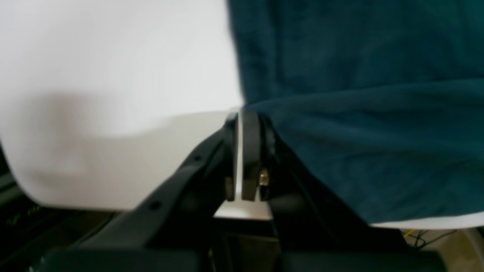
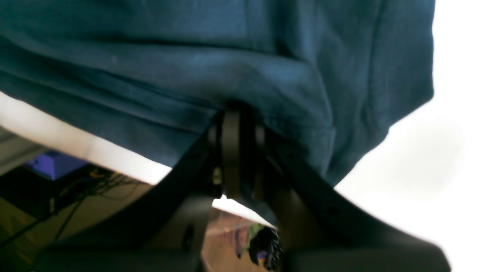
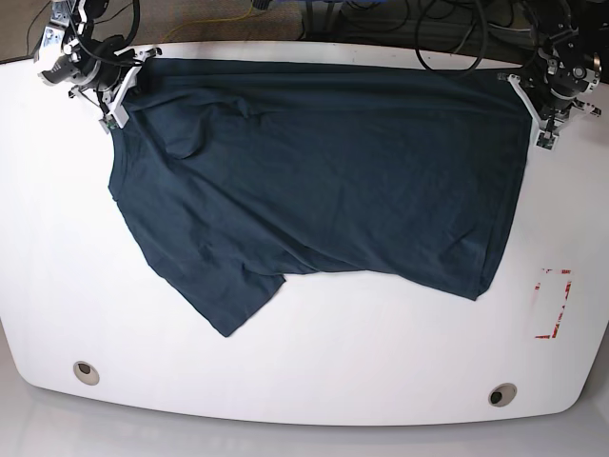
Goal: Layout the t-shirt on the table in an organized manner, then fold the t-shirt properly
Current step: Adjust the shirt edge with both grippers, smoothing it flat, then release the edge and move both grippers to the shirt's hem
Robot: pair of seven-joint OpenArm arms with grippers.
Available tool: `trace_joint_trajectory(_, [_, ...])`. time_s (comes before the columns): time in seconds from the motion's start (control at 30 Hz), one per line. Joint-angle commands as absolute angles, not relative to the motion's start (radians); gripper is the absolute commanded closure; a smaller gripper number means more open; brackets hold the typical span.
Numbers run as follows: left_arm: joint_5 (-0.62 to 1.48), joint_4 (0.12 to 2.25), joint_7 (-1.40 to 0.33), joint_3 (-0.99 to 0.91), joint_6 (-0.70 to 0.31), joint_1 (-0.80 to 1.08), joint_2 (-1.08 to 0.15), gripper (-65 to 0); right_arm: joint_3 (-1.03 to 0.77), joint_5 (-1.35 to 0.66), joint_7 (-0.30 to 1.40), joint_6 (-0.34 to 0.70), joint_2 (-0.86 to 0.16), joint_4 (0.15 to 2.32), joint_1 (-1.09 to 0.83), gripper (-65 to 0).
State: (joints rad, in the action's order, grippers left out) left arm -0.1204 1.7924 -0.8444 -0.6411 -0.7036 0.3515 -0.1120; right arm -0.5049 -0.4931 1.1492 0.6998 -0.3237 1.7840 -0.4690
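White and glossy, the table (image 3: 314,367) fills the base view, with a round grommet hole (image 3: 86,371) near its front left corner, another (image 3: 501,394) near the front right, and a red tape rectangle (image 3: 553,303) toward the right edge. Cables (image 3: 447,29) lie on the floor beyond the far edge.

The shirt (image 3: 314,181) is spread across the far half of the table, dark teal, mostly flat with soft wrinkles. Its far edge runs close along the table's far edge between the two arms. One sleeve (image 3: 224,295) sticks out toward the front; the lower edge slants down to the right.

The right gripper (image 3: 116,112), at the view's far left, sits at the shirt's corner there. In its wrist view the fingers (image 2: 231,151) stand pressed together with a fold of cloth (image 2: 227,75) bunched over their tips, so it has the shirt pinched.

The left gripper (image 3: 544,135), at the view's far right, sits at the shirt's other far corner. Its wrist view is blurred, but the fingers (image 1: 250,151) look closed to a thin slit, with the shirt's edge (image 1: 340,132) meeting their tips; it seems to grip the cloth there, though the pinch itself is hard to make out. Bare table (image 1: 113,75) lies to the left of the fingers in that view.
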Motion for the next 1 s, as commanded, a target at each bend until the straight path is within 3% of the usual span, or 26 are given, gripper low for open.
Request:
trace_joint_trajectory(0.0, [-0.120, 1.828, -0.835, -0.648, -0.698, 0.349, -0.125, -0.4, -0.510, -0.467, 1.175, 0.698, -0.332, 1.801, -0.479, -4.1])
trace_joint_trajectory(0.7, [-0.119, 1.865, -0.858, -0.645, -0.698, 0.305, -0.157, -0.7, -0.515, -0.475, 1.176, 0.698, -0.331, 1.856, -0.499, -5.4])
trace_joint_trajectory(0.77, [-0.119, 1.876, -0.885, -0.645, -0.698, 0.286, -0.160, -2.1, -0.515, -0.475, 1.176, 0.698, -0.331, 1.885, -0.499, -9.8])
trace_joint_trajectory(0.97, [-0.117, 1.906, -0.943, -0.642, -0.698, 0.225, -0.176, -14.9, -0.521, -0.475, 1.176, 0.698, -0.294, 1.972, -0.496, -34.2])
